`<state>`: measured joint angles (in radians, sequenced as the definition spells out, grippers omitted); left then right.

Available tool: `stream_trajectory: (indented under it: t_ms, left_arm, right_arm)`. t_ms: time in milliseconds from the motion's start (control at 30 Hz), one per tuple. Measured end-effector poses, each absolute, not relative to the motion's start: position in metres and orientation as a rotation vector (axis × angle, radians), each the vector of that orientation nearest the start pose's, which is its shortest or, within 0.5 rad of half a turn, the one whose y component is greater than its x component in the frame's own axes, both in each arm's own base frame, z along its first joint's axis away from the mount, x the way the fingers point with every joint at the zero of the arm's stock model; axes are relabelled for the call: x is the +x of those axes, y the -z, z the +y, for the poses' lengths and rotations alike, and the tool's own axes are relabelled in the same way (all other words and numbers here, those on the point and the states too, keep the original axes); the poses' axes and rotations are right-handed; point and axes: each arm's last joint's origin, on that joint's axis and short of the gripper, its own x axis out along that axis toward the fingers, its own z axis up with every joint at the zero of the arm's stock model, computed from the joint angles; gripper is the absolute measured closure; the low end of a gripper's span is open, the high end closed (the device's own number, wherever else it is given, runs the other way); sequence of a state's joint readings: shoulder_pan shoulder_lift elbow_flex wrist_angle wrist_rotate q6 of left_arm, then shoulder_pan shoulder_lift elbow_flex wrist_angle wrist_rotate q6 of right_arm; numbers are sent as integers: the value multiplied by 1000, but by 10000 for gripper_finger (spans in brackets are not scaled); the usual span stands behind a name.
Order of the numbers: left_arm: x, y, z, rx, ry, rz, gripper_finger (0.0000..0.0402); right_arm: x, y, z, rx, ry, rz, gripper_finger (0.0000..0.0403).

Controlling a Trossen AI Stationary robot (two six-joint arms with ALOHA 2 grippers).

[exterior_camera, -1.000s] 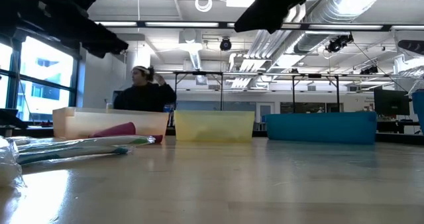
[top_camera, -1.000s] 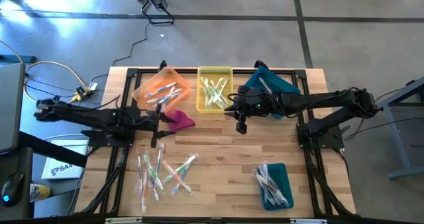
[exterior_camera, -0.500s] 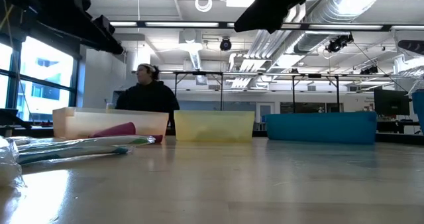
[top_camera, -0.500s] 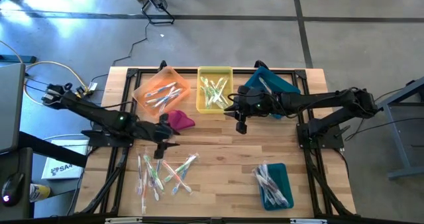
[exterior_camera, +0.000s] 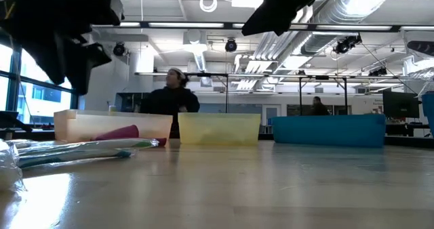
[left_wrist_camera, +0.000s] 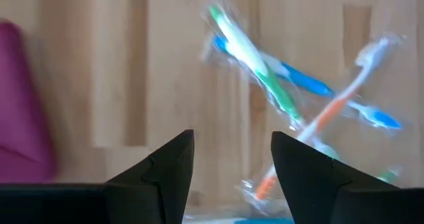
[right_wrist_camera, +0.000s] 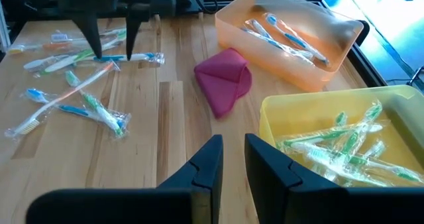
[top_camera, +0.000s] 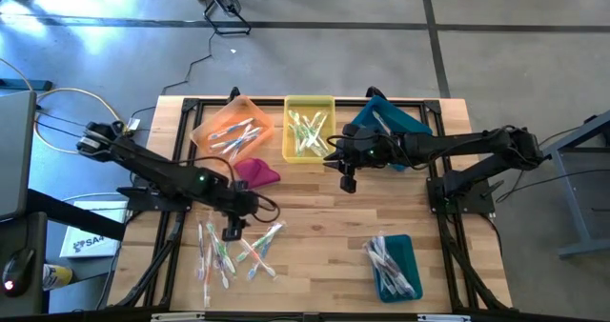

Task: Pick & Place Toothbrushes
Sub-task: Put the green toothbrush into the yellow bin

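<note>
Wooden table: left gripper hangs over loose toothbrushes, fingers half open, nothing between them. Right gripper beside the yellow bin, fingers nearly together, nothing held.

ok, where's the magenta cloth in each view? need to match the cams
High view: magenta cloth on the table, just in front of the orange bin.
Low view: a low magenta strip at left, against the orange bin's wall.
Left wrist view: blurred, at the picture's left edge.
Right wrist view: mid-picture, beside the orange bin.
Shared landmark: the orange bin.
</note>
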<state>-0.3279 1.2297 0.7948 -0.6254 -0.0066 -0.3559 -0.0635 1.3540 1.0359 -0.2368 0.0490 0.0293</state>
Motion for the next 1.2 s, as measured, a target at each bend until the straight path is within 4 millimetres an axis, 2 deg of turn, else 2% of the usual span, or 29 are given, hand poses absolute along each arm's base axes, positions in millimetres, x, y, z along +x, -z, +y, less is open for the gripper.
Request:
stream_trajectory:
  t_ms: [167,500,900,1200]
  left_arm:
    - [223,-205,-76,-217,66,1149,203]
    - [248,-188,-100,-221,108,1039,203]
    - [251,-161,-120,-266,-1,1089,204]
    - [254,-148,-121,-291,-44,1130,203]
  right_arm:
    - [296,-291,-20,33,118,554,347]
    - [296,-291,-20,33,118,554,347]
    - [296,-291,-20,33,118,554,347]
    - [296,-290,-20,33,118,562,347]
